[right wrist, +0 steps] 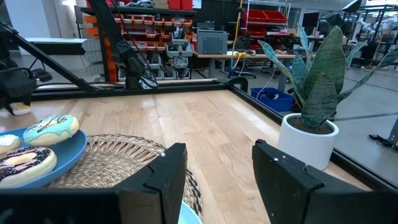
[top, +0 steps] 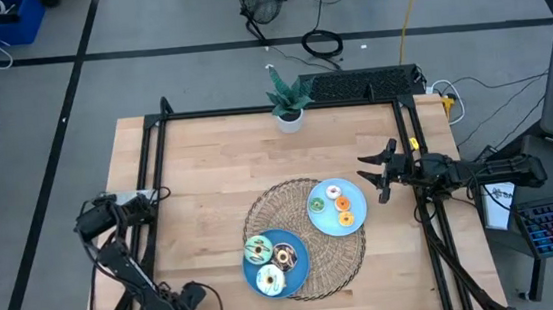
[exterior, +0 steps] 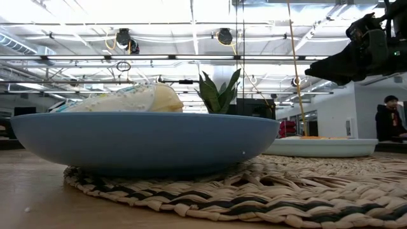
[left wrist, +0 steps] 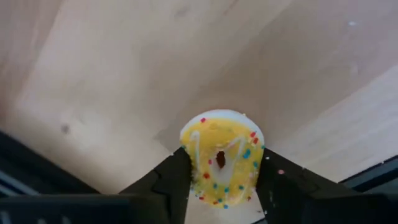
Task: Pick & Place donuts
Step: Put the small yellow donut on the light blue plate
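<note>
Yellow sprinkled donut (left wrist: 221,158) clamped in the left hand (left wrist: 219,186) over the worktop's (top: 208,171) near-left corner, right hand (top: 377,173) fingers apart at the right edge.

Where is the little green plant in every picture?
High view: potted plant at the table's far edge, beyond the woven mat.
Low view: leaves poking up behind the near blue plate.
Left wrist view: not in it.
Right wrist view: large, at right.
Shared landmark: the mat.
</note>
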`<state>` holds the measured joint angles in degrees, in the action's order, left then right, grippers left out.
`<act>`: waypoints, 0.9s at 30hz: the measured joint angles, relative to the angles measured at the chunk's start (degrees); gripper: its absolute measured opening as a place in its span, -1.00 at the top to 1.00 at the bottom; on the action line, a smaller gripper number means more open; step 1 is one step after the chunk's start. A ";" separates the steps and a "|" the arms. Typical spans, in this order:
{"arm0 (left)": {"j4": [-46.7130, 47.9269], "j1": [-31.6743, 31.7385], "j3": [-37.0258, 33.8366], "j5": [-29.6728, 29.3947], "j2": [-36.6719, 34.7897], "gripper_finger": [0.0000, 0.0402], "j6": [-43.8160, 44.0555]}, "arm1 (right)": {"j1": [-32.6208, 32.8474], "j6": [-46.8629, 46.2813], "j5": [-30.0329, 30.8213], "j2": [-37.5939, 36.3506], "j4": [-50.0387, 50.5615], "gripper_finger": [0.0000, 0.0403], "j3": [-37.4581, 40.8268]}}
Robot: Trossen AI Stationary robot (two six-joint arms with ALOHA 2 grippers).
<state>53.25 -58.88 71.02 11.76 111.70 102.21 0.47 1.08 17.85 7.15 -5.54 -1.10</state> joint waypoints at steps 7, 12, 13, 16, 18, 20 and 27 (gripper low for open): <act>0.59 1.69 0.07 -9.80 -1.92 0.26 -6.65 | -0.01 0.00 0.00 0.00 0.02 0.17 0.00; 0.62 3.93 0.09 -21.19 -5.94 0.26 -12.50 | -0.02 0.00 0.00 -0.02 0.02 0.17 0.00; 0.69 4.48 0.09 -23.36 -6.94 0.26 -13.72 | 0.00 0.00 0.00 0.00 0.02 0.17 0.00; 0.46 6.42 0.17 -30.55 -10.19 0.26 -18.27 | 0.00 0.00 0.00 -0.02 0.02 0.17 0.00; 0.49 7.84 0.17 -35.91 -12.10 0.26 -21.97 | -0.01 0.00 0.00 -0.01 0.01 0.17 0.00; 0.23 9.27 0.17 -41.91 -13.93 0.26 -26.00 | 0.00 0.00 0.00 -0.01 0.02 0.17 0.00; -3.53 16.27 0.24 -57.86 -16.41 0.26 -43.33 | -0.01 0.00 0.00 0.00 0.02 0.17 -0.01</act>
<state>49.72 -42.62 71.26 -46.10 95.29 58.88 0.46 1.08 17.85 7.16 -5.52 -1.11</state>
